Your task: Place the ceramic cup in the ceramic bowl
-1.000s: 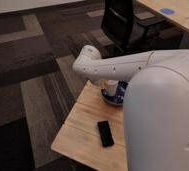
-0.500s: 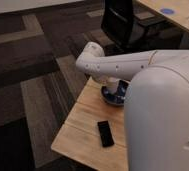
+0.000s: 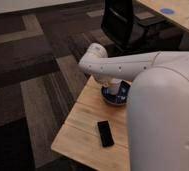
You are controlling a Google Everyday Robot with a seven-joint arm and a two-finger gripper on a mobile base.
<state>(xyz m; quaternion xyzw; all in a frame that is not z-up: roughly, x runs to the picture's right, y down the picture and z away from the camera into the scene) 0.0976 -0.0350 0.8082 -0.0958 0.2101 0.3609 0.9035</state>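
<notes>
Single camera view, looking down past the robot's white body onto a light wooden table point(image 3: 83, 132). The white arm point(image 3: 123, 67) reaches from the right across the far part of the table and bends downward directly over the ceramic bowl point(image 3: 119, 96), a dark blue dish with a greyish outer wall standing near the far right of the table top. The gripper point(image 3: 113, 86) lies at the lower end of the arm, over or within the bowl; the arm hides it, so its state cannot be told. The ceramic cup is partly visible just below the arm's lower end, in the bowl. A black phone point(image 3: 105, 133) lies flat on the near part of the table, well apart from the bowl. A dark office chair point(image 3: 125, 22) stands on the carpet beyond the table.

Risks, as a judgement: a release made off-centre could set the cup on the bowl's rim and tip it out; a downward push could slide the bowl toward the table's edge; withdrawing the arm sideways could drag the bowl along.
</notes>
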